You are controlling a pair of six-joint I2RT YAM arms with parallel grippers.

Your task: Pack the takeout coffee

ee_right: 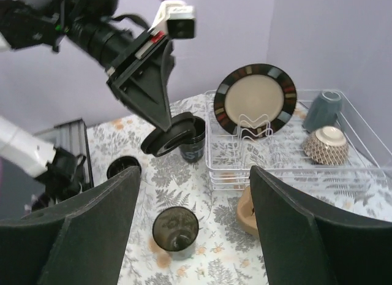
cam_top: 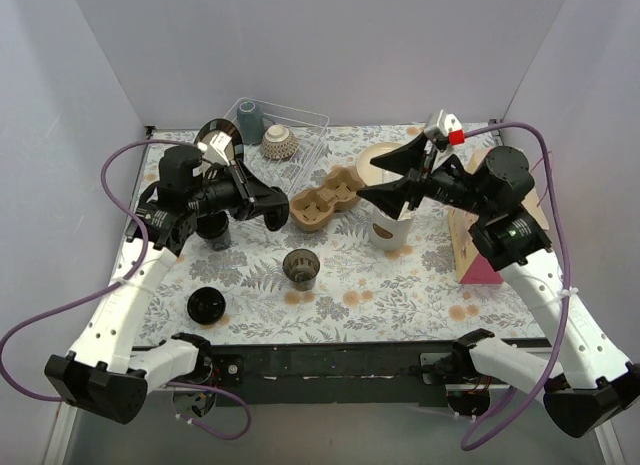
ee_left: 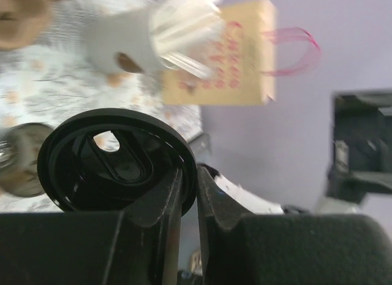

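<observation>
From above, the white paper cup point(cam_top: 390, 230) stands up straight on the flowery table point(cam_top: 400, 285), a bit right of the middle. I see no black top on it. The right pincer point(cam_top: 368, 178) hangs in the air close over it, lying flat and pointing left. Its two fingers are spread wide and there is nothing in them. The left pincer point(cam_top: 270, 207) is off to the left of the cup, squeezed tight on a black lid point(cam_top: 282, 216). So the cup lies to the right of the lid, with the brown cardboard cup tray point(cam_top: 325, 200) between them. The right arm is much nearer the cup. I think the lid has to go across and turn flat, because the cup's long way points up. The tray's holes look empty. The paper bag point(cam_top: 480, 250) stands at the far right, and I cannot see inside it. A dark glass point(cam_top: 300, 268) near the middle looks empty. A loose black lid point(cam_top: 204, 305) lies alone near the front left. In the left wrist view, the held lid stands on its edge, pinched by its rim between the two fingers point(ee_left: 162, 205). The cup and bag look blurry beyond it. In the right wrist view, the open fingers point(ee_right: 92, 230) frame the left pincer and its lid, and the cup is not in sight. The dish rack point(ee_right: 233, 171) holds a plate point(ee_right: 254, 101), a grey cup point(ee_right: 321, 110) and a bowl point(ee_right: 326, 144).
</observation>
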